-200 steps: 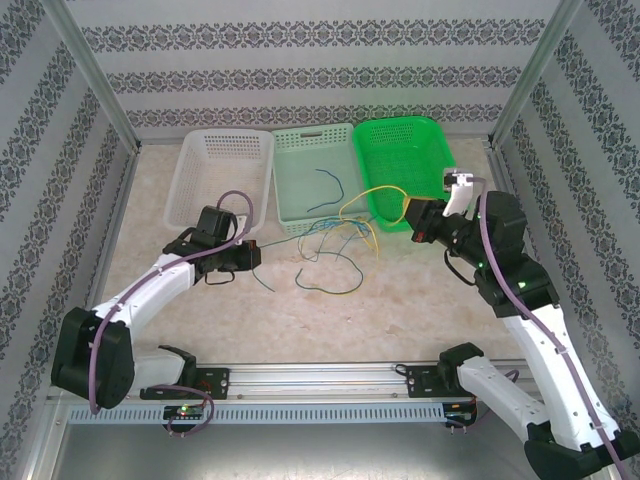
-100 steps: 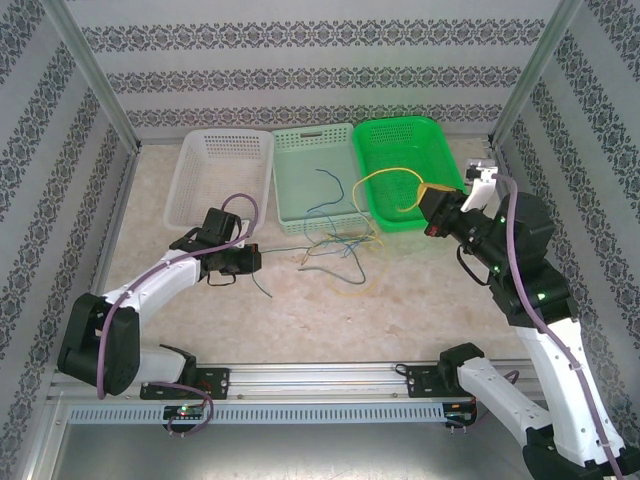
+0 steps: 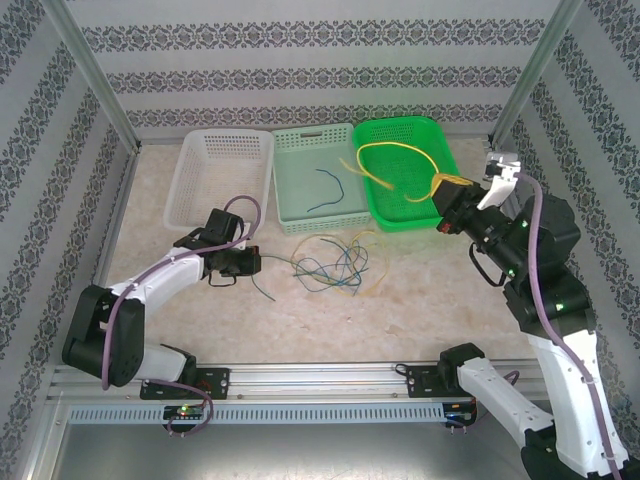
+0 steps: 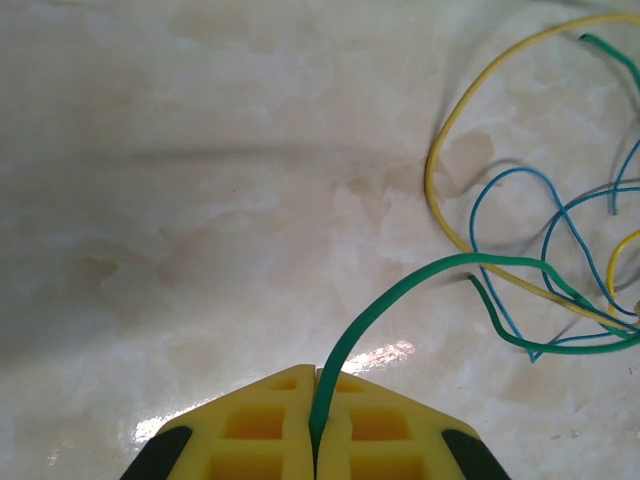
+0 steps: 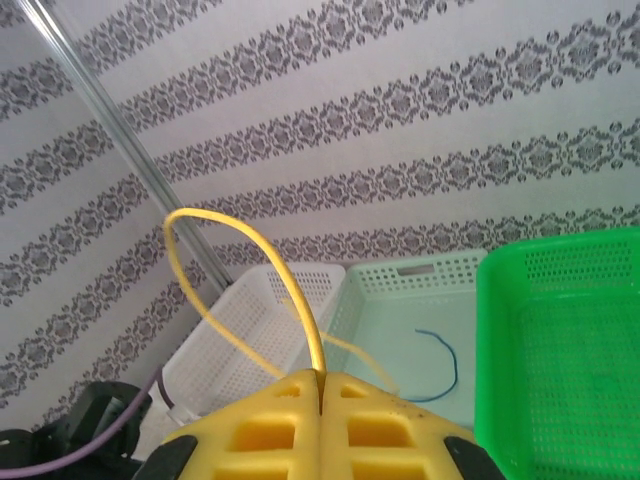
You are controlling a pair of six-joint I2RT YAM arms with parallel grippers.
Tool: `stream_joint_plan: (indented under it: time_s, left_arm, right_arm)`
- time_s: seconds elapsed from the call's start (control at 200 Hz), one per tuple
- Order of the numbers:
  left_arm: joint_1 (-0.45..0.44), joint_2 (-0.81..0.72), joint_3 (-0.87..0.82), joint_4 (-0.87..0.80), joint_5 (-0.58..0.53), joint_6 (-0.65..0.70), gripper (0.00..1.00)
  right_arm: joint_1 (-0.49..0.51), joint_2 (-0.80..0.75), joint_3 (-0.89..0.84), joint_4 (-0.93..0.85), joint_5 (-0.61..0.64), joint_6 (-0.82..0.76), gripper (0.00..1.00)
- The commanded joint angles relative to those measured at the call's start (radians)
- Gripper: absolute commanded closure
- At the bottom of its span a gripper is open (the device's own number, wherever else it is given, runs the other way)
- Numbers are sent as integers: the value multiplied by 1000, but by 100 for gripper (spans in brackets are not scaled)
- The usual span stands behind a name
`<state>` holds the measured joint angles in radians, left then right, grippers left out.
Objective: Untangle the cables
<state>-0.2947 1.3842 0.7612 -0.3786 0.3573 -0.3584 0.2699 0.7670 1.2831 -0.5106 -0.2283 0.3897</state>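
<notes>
— Nearest the arms, what have the left jaws got?
— They're pinched shut on a dark green cable (image 4: 400, 285), low over the marble surface (image 4: 200, 200). It runs into the loose tangle (image 3: 330, 265) of blue, yellow and green cables just beside.
— And the right jaws?
— Clamped on a yellow cable (image 5: 305, 318), held high, its loop over the green basket (image 3: 410, 212).
— Farther back?
— One blue cable (image 3: 328, 190) lies in the pale middle basket (image 3: 320, 222), next to the white basket (image 3: 205, 180).
</notes>
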Motion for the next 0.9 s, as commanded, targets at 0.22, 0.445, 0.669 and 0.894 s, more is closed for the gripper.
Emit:
stream_joint_plan:
  time_s: [0.22, 0.445, 0.669, 0.894]
  left_arm:
    - [-35, 17, 68, -64, -47, 29, 56]
    - [-42, -38, 102, -154, -208, 8, 0]
    - [-46, -51, 144, -297, -386, -39, 0]
    - [-54, -308, 62, 35, -217, -75, 0]
  right_arm:
    - [-8, 24, -54, 87, -69, 34, 100]
    - [-8, 71, -76, 134, -102, 62, 100]
    - [-8, 110, -88, 191, -141, 89, 100]
    - [-9, 155, -89, 225, -226, 144, 100]
